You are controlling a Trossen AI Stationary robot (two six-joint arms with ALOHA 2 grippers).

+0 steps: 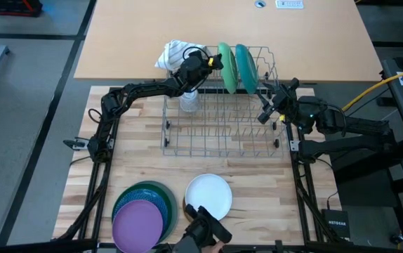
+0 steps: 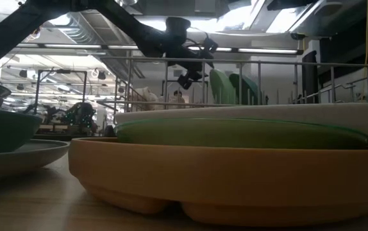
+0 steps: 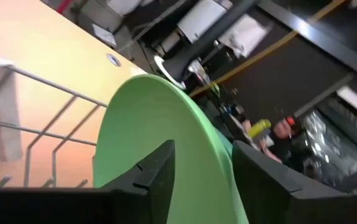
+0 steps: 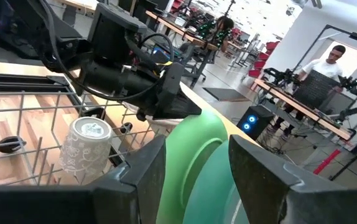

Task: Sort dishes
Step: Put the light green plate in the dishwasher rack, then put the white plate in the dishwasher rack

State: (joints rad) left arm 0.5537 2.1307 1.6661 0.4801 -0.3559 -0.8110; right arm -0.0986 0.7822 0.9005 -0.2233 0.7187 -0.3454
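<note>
At the far end of the wire rack [image 1: 219, 116], we find the left gripper [image 1: 214, 62] with its fingers [image 3: 160, 171] opening around the rim of the green plate [image 1: 225, 67], which stands upright in the rack just beside a teal plate [image 1: 243, 67]. The right gripper [image 1: 266, 112] hovers at the rack's right side, fingers [image 4: 253, 168] apart, holding nothing. A clear glass [image 1: 189, 102] stands inside the rack under the left arm, and a white cloth [image 1: 175, 53] lies just beyond the rack's far-left corner. On the near tabletop [image 1: 145, 151] we note a stack topped by a purple plate [image 1: 137, 221] and, beside it, a white plate [image 1: 209, 196].
</note>
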